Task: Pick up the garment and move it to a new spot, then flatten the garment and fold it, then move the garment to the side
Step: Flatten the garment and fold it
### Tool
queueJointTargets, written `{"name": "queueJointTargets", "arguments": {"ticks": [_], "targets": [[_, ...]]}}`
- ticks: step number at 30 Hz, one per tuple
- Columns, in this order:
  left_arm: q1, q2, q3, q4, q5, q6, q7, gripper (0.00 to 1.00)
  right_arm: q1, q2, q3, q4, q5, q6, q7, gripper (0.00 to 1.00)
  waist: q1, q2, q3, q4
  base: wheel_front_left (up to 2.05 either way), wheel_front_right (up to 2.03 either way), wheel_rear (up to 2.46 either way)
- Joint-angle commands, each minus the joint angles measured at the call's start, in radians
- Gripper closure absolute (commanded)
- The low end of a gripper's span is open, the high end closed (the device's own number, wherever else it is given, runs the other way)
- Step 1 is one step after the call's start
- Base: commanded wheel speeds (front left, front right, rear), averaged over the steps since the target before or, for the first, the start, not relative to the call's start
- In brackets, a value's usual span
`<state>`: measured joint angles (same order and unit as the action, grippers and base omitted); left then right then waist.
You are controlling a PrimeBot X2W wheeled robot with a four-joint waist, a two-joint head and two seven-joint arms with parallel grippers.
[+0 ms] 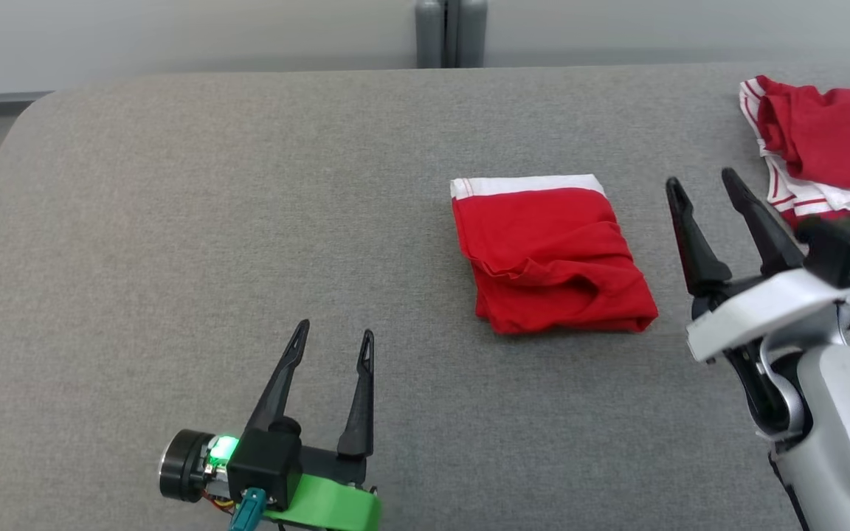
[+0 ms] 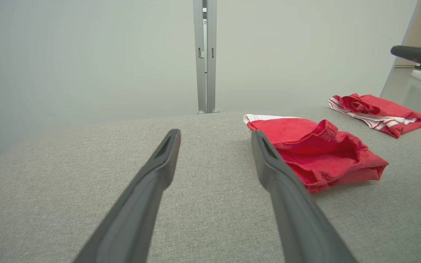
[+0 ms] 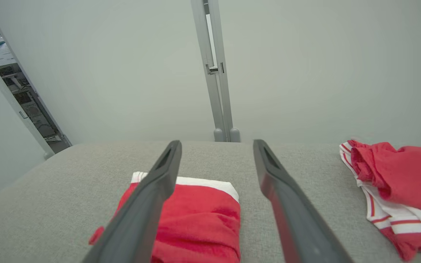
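The garment (image 1: 554, 254) is a red piece with a white band along its far edge, folded into a rough rectangle on the grey table (image 1: 248, 184). It appears again as the garment (image 2: 320, 149) to the right of my left fingers and as the garment (image 3: 199, 219) under my right fingers. My right gripper (image 1: 702, 188) stands open just right of it, holding nothing. My left gripper (image 1: 335, 335) is open too, near the front edge, well to the left of the cloth. In their wrist views the left gripper (image 2: 216, 137) and right gripper (image 3: 216, 146) show spread fingers.
A second red garment with white striped trim (image 1: 823, 147) lies bunched at the table's far right edge; it is also the striped garment (image 2: 378, 113) and the striped garment (image 3: 397, 193). A grey post (image 1: 451, 33) stands behind the table. The table's rounded left corner is at the back.
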<state>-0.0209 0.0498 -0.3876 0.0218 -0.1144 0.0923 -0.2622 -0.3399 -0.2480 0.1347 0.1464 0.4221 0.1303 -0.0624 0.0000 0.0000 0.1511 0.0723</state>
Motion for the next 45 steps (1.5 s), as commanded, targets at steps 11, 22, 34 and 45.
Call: {"name": "queueJointTargets", "arguments": {"ticks": [11, 22, 34, 45], "targets": [[0.023, 0.002, 0.021, -0.016, 0.025, -0.021, -0.003, 0.00, 0.050, -0.095, 0.143, 0.117, 0.108, 0.000, -0.116, 1.00, 0.0000, 0.0000, -0.009, -0.031, 0.00, 0.00, 0.00], [-0.026, 0.002, -0.037, 0.000, -0.001, -0.020, -0.003, 0.00, -0.178, -0.168, 0.333, 0.256, 0.615, 0.000, 0.227, 1.00, 0.0000, 0.0000, 0.040, 0.072, 0.00, 0.00, 0.00], [-0.019, 0.002, -0.050, 0.000, -0.034, 0.005, -0.003, 0.00, -0.104, -0.315, 0.454, 0.139, 0.878, 0.001, 0.576, 1.00, 0.0000, 0.0000, 0.041, 0.092, 0.00, 0.00, 0.00], [0.017, 0.002, -0.033, 0.014, -0.028, 0.002, -0.003, 0.00, 0.036, -0.351, 0.423, -0.122, 0.830, 0.001, 0.339, 0.34, 0.0000, 0.0000, -0.020, 0.073, 0.00, 0.00, 0.00]]}}
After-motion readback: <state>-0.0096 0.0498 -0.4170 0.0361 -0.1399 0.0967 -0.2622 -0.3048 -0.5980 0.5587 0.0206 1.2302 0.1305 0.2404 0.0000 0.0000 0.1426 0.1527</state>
